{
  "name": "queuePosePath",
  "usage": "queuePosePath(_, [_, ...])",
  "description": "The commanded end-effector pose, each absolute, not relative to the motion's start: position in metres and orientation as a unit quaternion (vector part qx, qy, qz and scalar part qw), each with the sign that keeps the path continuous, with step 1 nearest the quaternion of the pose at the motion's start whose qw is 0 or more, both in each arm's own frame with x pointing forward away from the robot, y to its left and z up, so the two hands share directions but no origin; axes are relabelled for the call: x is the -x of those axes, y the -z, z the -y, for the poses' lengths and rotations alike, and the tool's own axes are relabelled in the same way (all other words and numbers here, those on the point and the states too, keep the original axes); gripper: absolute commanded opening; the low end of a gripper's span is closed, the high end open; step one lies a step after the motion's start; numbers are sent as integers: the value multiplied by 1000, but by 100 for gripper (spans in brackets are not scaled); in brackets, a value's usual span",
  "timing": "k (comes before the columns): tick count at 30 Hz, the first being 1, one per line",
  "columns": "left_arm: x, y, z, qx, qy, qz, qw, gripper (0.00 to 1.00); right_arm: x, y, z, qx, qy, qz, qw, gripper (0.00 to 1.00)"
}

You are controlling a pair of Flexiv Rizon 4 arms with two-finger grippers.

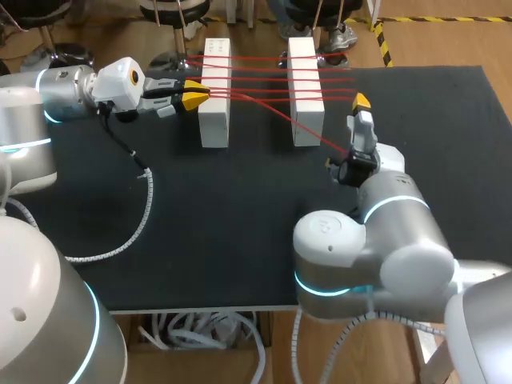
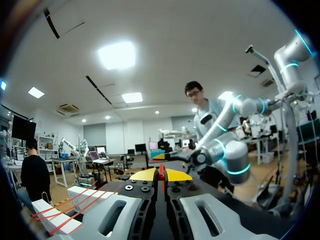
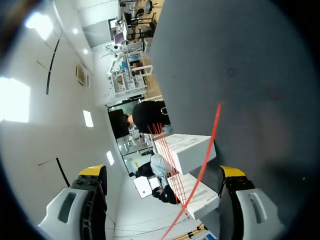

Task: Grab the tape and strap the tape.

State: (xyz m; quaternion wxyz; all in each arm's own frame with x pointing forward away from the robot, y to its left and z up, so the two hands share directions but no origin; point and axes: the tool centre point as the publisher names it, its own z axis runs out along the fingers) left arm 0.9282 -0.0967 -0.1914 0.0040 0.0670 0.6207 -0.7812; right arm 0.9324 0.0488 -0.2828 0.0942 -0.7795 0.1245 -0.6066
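Thin red tape (image 1: pixel 256 80) is strung in several strands between two white blocks, the left block (image 1: pixel 214 92) and the right block (image 1: pixel 305 90). My left gripper (image 1: pixel 194 94) is beside the left block, shut on the tape; in its wrist view the yellow tips (image 2: pixel 160 174) pinch the red strip. One strand (image 1: pixel 320 136) slants past the right block to a loose end in the air. My right gripper (image 1: pixel 362 108) hangs over that strand. Its wrist view shows the gripper (image 3: pixel 162 171) open, the tape (image 3: pixel 202 167) running between the fingers and touching neither.
The black mat (image 1: pixel 208 224) covers the table, with bare room in front of the blocks. A white coiled cable (image 1: pixel 136 216) from my left arm trails over the mat's left side. My right arm's elbow (image 1: pixel 360 248) bulks over the front edge.
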Motion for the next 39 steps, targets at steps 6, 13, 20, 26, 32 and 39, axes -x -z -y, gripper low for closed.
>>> queuePosePath(6, [-929,192,96,-68,782,-620,3,0,-948,283,-51,773,615,-133,83,75])
queuePosePath(13, [-929,192,96,-68,782,-620,3,0,-949,276,-42,771,618,-130,82,65])
queuePosePath(20, [-929,192,96,-68,782,-620,3,0,-949,272,-33,770,620,-126,80,62])
queuePosePath(26, [-929,192,96,-68,782,-620,3,0,-950,270,-27,769,621,-126,76,50])
queuePosePath(32, [-929,192,96,-68,782,-620,3,0,-947,271,-21,772,620,-119,73,50])
queuePosePath(39, [-929,192,96,-68,782,-620,3,0,-942,274,-19,776,617,-113,70,50])
